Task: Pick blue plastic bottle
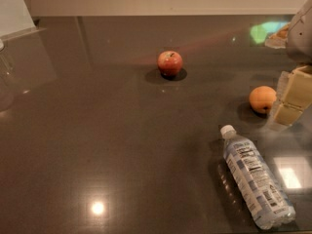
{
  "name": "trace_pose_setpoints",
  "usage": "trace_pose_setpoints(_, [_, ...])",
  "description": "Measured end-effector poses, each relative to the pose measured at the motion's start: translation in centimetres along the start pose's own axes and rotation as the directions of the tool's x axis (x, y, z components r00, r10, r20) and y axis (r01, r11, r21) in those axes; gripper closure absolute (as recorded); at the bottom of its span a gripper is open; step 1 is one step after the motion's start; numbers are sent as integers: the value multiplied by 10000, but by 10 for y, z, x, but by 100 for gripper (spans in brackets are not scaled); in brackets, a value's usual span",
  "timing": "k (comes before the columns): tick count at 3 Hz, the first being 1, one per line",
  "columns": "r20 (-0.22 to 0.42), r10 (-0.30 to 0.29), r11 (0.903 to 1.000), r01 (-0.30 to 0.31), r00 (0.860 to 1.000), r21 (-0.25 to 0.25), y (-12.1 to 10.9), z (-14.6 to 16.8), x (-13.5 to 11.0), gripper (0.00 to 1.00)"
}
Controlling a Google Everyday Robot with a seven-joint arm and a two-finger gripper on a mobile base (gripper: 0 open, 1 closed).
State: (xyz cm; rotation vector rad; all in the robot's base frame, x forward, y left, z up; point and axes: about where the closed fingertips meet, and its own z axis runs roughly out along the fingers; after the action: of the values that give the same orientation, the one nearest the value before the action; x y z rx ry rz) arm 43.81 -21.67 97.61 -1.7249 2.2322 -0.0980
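The blue plastic bottle [254, 178] lies on its side on the dark table at the lower right. It is clear and ribbed, with a pale blue-and-white label. Its white cap points up and to the left. My gripper [291, 100] hangs at the right edge of the view, cream-coloured below a grey arm. It is above and to the right of the bottle's cap, apart from the bottle, and just right of an orange.
An orange [263, 99] sits beside the gripper's left side. A red apple [170, 64] stands farther back near the middle. The dark glossy table [107, 130] reaches a pale wall at the back. A clear container [5, 82] is at the left edge.
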Motion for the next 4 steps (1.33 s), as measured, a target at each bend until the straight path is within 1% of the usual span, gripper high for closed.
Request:
trace_pose_setpoints(1, [1, 0, 10000, 0, 10000, 2, 0, 0, 0, 0])
trace_pose_setpoints(2, [104, 358, 9993, -357, 9993, -78, 12, 4, -3, 0])
trace_pose_setpoints(3, [453, 1370, 9903, -1357, 9895, -307, 35, 13, -6, 0])
trace_pose_setpoints(4, [543, 2638, 9632, -2601, 9630, -678, 60, 23, -10, 0])
